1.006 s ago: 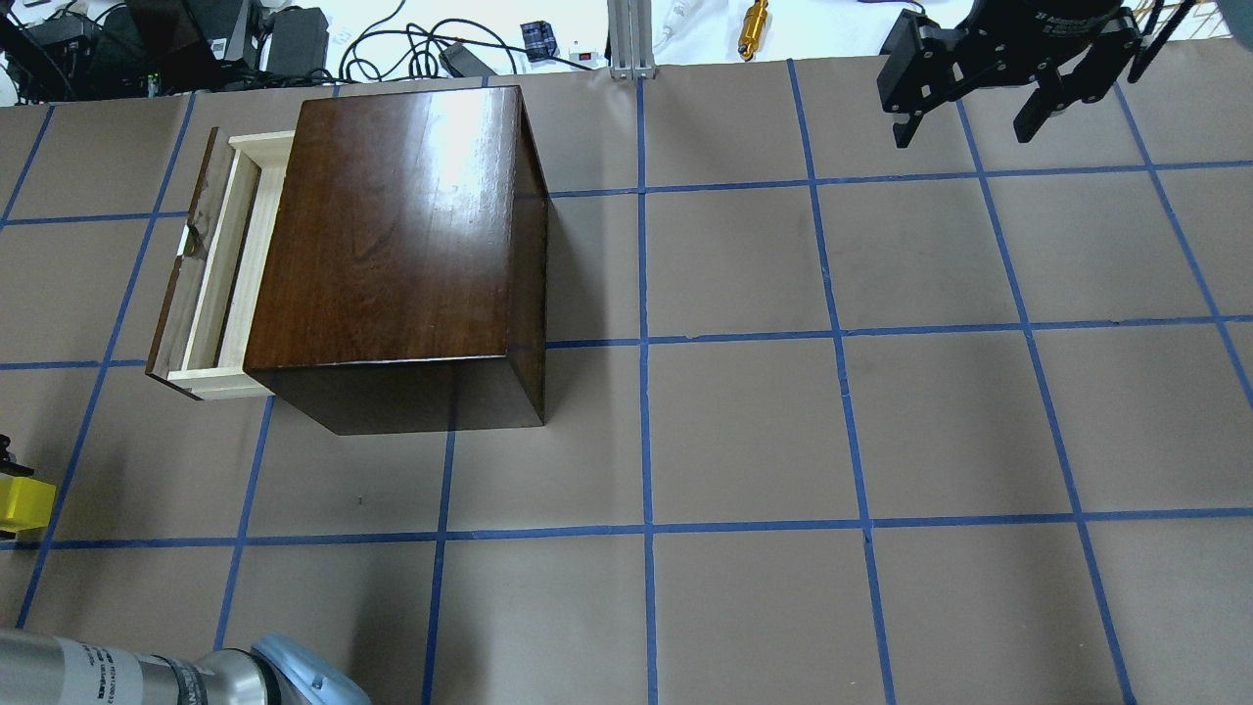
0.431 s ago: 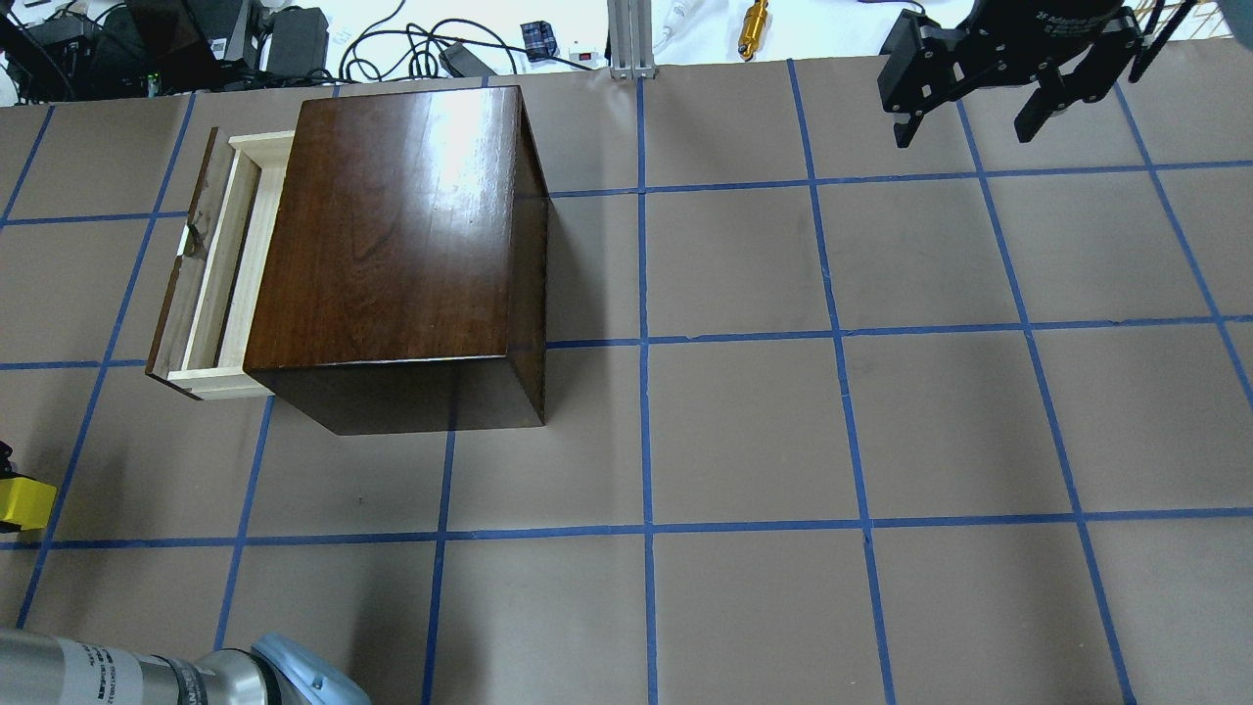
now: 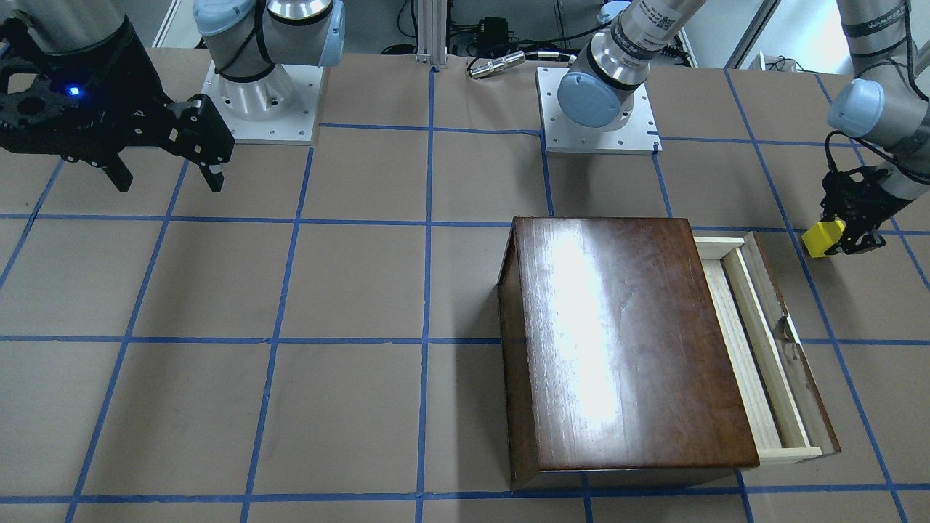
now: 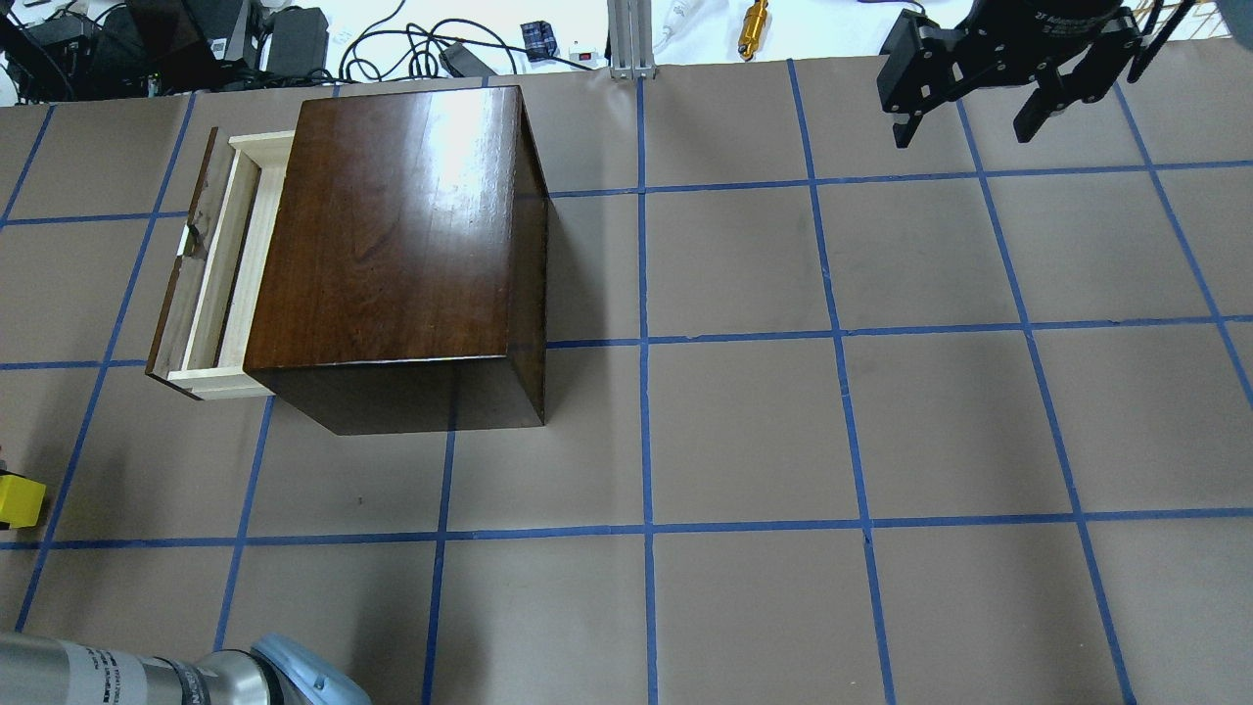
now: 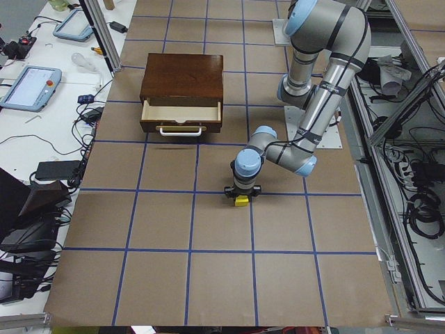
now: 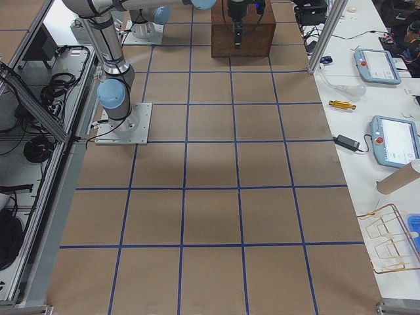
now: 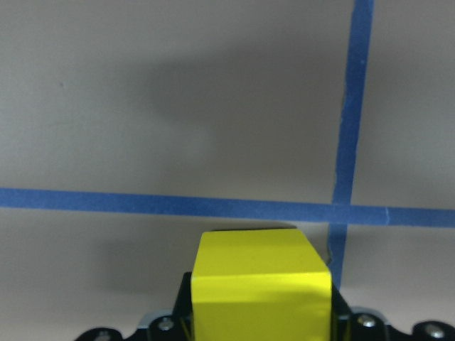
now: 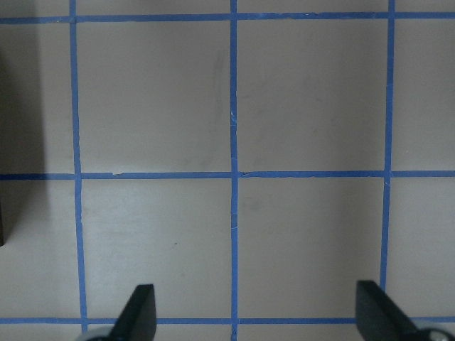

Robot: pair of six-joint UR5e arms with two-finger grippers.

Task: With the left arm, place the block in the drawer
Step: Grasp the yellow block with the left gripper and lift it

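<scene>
My left gripper (image 3: 837, 237) is shut on the small yellow block (image 3: 823, 238), holding it just over the table. The block also shows at the left edge of the overhead view (image 4: 20, 499), in the left side view (image 5: 241, 201) and between the jaws in the left wrist view (image 7: 261, 290). The pale-wood drawer (image 3: 755, 349) stands pulled out of the dark-brown box (image 3: 625, 341); it also shows in the overhead view (image 4: 220, 264). The block is beside the drawer's robot-side end, apart from it. My right gripper (image 4: 961, 135) is open and empty, far from the box.
The brown table (image 4: 744, 431) carries a grid of blue tape lines. Cables, a power brick and a brass part (image 4: 754, 27) lie beyond the far edge. The arm bases (image 3: 599, 109) are bolted at the robot's side.
The block in my left gripper has shifted slightly toward the overhead view's left edge, so less of it shows. The right arm, box and drawer have not moved.
</scene>
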